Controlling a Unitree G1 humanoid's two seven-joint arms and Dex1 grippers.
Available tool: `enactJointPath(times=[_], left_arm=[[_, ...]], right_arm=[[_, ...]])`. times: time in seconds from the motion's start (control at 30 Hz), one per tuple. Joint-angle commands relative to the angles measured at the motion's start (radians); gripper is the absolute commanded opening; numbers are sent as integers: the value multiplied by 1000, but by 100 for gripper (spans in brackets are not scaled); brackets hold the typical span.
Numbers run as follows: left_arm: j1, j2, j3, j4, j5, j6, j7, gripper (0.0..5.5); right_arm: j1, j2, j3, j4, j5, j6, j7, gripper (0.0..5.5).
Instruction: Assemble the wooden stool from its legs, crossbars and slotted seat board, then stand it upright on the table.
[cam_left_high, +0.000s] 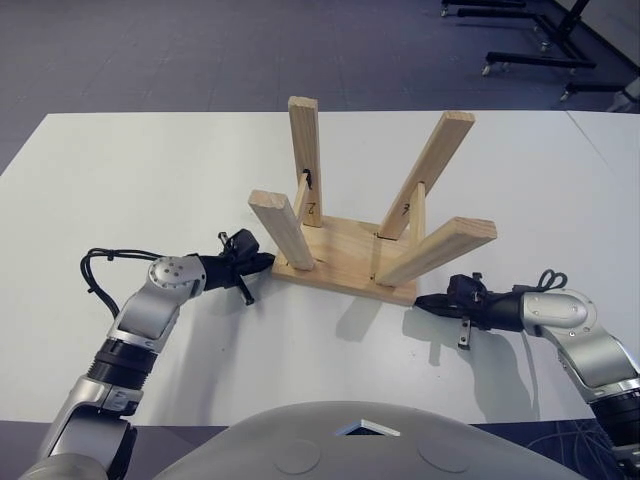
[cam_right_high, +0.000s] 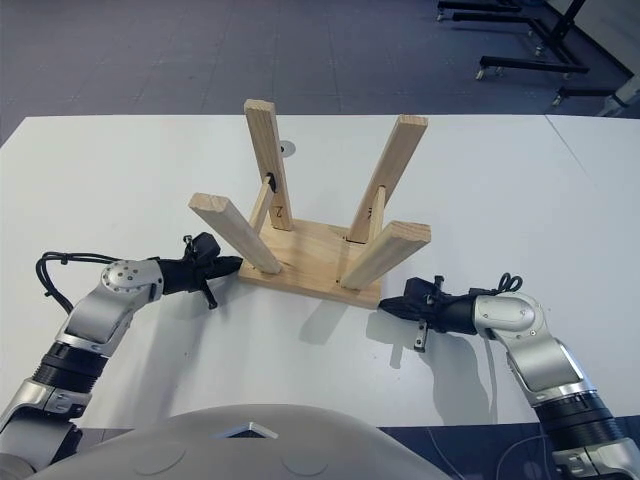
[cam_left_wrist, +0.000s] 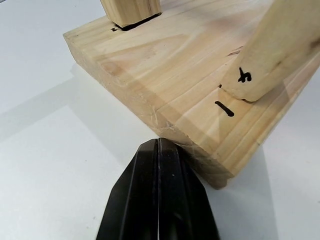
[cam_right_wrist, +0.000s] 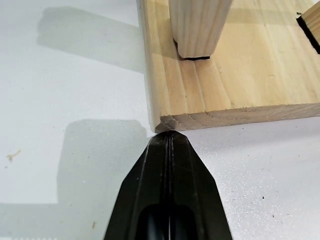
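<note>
The wooden stool lies upside down on the white table, its seat board (cam_left_high: 345, 262) flat and four legs (cam_left_high: 305, 160) splaying upward, with thin crossbars (cam_left_high: 418, 212) between them. My left gripper (cam_left_high: 268, 262) is shut with nothing in it, its tip touching the board's near left corner (cam_left_wrist: 165, 131). My right gripper (cam_left_high: 420, 301) is also shut on nothing, its tip against the board's near right corner (cam_right_wrist: 162, 124). Leg bases (cam_right_wrist: 197, 27) sit in marked slots in the board.
The white table (cam_left_high: 150, 180) stretches wide on all sides of the stool. Black wheeled stands (cam_left_high: 530, 50) are on the floor beyond the far edge. A small round mark (cam_right_high: 288, 149) lies on the table behind the stool.
</note>
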Motion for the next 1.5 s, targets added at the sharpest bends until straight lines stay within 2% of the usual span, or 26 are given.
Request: enactJointPath(times=[0.03, 0.3, 0.47, 0.63, 1.0, 1.3, 1.5], left_arm=[[29, -22, 61, -43, -126, 118, -41, 0], [55, 13, 71, -80, -151, 165, -59, 0], [56, 22, 94, -109, -175, 199, -66, 0], [41, 25, 147, -135, -226, 238, -58, 0], [208, 122, 134, -245, -138, 153, -38, 0], [271, 47, 132, -310, 25, 13, 176, 0], [323, 30, 124, -341, -12, -17, 147, 0]], right_arm=[[-11, 27, -16, -28, 47, -5, 19, 1], [-46, 36, -65, -37, 98, 16, 47, 1], [-93, 54, -125, -140, 229, 139, 44, 1], [-104, 45, -144, -176, 242, 184, 44, 1], [7, 10, -171, 22, 113, 35, 60, 1], [37, 30, -185, 40, 86, -19, 23, 1], [62, 50, -147, 33, 55, -34, 10, 1]])
